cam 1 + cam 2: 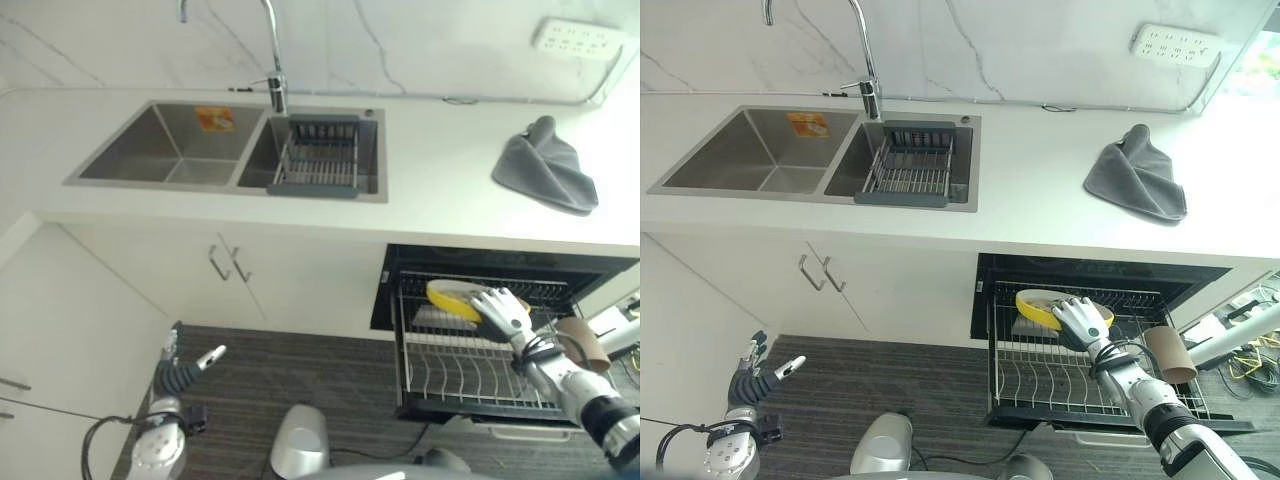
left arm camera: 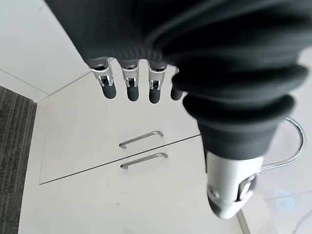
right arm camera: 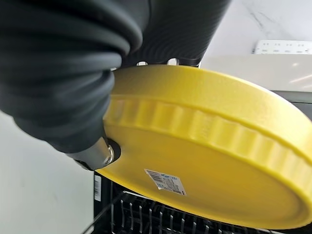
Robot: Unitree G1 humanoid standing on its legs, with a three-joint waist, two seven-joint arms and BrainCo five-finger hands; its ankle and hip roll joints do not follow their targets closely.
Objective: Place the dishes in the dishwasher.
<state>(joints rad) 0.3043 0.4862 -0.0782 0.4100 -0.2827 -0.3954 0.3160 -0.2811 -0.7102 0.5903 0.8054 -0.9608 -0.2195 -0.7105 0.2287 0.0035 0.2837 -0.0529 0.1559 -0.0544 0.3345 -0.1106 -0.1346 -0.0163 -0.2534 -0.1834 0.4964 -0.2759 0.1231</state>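
Note:
A yellow dish [image 1: 450,298] with a fluted rim hangs tilted over the back left part of the pulled-out dishwasher rack [image 1: 470,372]. My right hand [image 1: 505,312] is shut on it. In the right wrist view the thumb [image 3: 97,153] presses the underside of the dish [image 3: 209,161] while the fingers reach over its rim. My left hand [image 1: 182,373] hangs low at the far left above the floor, away from the dishwasher. Its fingers [image 2: 129,87] are straight and hold nothing.
A brown cup [image 1: 1170,355] lies at the rack's right side. On the counter are a double sink [image 1: 170,145] with a wire drainer basket [image 1: 318,155] and a crumpled grey cloth [image 1: 548,165]. Cabinet doors with two handles [image 1: 228,263] stand left of the dishwasher.

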